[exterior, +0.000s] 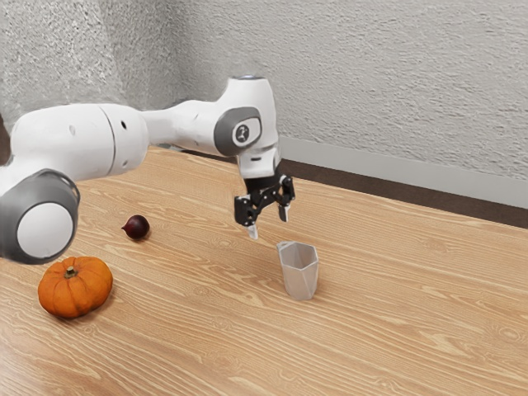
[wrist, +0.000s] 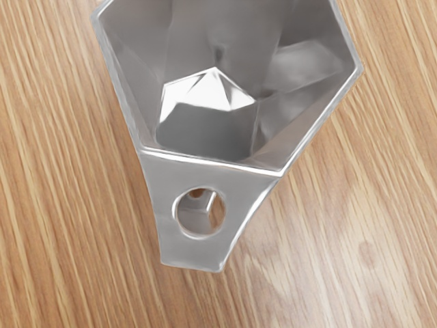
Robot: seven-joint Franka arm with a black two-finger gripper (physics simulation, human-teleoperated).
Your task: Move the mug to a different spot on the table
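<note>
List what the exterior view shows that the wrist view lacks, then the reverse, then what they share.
Exterior view: the arm's open gripper hanging clear of the mug, an orange pumpkin, a small dark red fruit. Wrist view: the mug's faceted inside and its handle with a round hole. Shared: the silver mug upright on the wooden table.

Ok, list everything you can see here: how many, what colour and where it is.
mug: one, silver-grey, upright on the table, to the exterior view's right of the other items
pumpkin: one, orange, on the table at the exterior view's left
small round item: one, dark red, on the table behind the pumpkin
table: one, light wood
wall: one, grey, textured, behind the table
arm: one, white and grey, reaching in from the exterior view's left
hand: one, black, open, above the mug, not touching it
</note>
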